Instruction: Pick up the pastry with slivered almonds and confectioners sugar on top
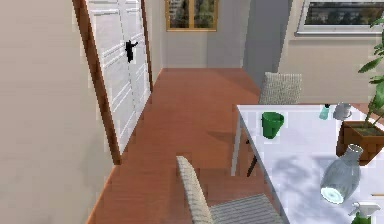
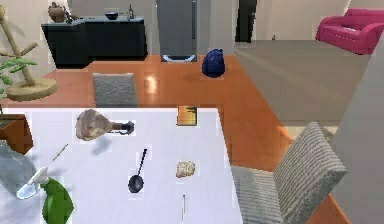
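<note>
White table (image 2: 100,160) filled arm side view's lower left. Pincer state: we could not tell. We saw small tan pastry (image 2: 185,169) lying on tabletop, dark spoon (image 2: 136,182) near its left, grey chair (image 2: 300,180) beyond table edge.

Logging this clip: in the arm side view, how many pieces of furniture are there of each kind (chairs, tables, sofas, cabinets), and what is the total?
Grey woven chairs: 2
White table: 1
Pink sofa: 1
Dark low cabinet: 1
Total: 5
</note>
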